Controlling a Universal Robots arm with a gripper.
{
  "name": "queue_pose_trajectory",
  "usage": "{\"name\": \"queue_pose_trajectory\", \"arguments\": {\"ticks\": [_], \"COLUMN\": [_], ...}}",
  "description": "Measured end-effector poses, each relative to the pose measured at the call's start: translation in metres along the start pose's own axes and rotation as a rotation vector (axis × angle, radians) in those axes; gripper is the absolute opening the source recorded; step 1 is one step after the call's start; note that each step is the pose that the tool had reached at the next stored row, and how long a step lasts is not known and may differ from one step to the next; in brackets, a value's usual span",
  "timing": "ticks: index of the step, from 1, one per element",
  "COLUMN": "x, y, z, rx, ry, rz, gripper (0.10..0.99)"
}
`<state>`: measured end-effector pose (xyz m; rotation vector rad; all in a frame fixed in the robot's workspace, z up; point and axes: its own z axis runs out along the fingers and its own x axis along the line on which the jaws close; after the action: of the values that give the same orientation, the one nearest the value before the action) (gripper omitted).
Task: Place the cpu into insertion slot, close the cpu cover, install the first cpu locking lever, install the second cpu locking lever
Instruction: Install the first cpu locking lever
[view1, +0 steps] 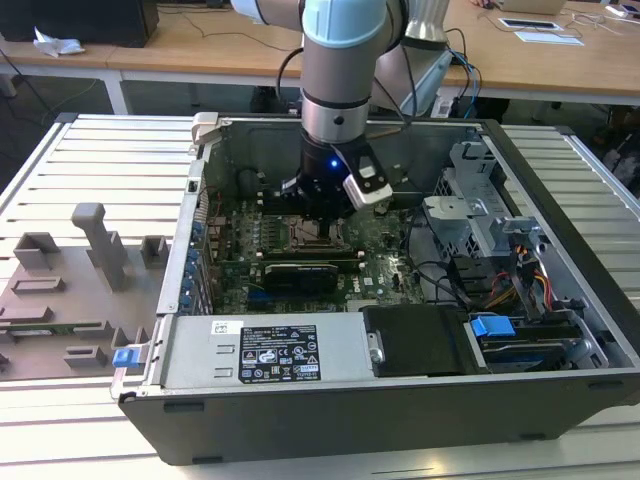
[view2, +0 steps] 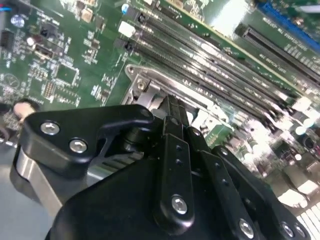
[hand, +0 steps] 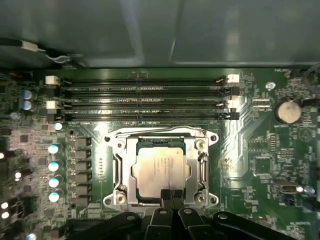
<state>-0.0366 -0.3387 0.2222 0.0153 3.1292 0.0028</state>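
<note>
Within the insertion slot (hand: 161, 169) lies the cpu (hand: 161, 169), framed by the lowered cpu cover (hand: 132, 170), just beside the memory slots (hand: 145, 97). Gripper (hand: 171, 194), fingers pressed together and holding nothing, touches the cover's edge.

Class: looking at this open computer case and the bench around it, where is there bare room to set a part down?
The slatted bench between the case wall and the grey fixture tray is bare. Inside, around the gripper and drive cage, it is crowded.
</note>
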Motion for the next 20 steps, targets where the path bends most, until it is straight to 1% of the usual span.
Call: {"name": "queue_pose_trajectory", "arguments": {"ticks": [1,3,5,8,10,20], "x": [-0.0001,-0.0002,-0.0003,-0.0004,-0.0004,-0.0004], "y": [0.0000,0.0001,0.0001,0.0001,0.0001,0.0001], "z": [-0.0058,-0.0142,-0.0249,-0.0336,-0.0354,-0.0358], "rx": [0.000,0.000,0.000,0.000,0.000,0.000], "ry": [0.0000,-0.0001,0.0000,0.0000,0.0000,0.0000], "rz": [0.000,0.000,0.000,0.000,0.000,0.000], "gripper": [0.106,0.106,0.106,0.106,0.106,0.106]}}
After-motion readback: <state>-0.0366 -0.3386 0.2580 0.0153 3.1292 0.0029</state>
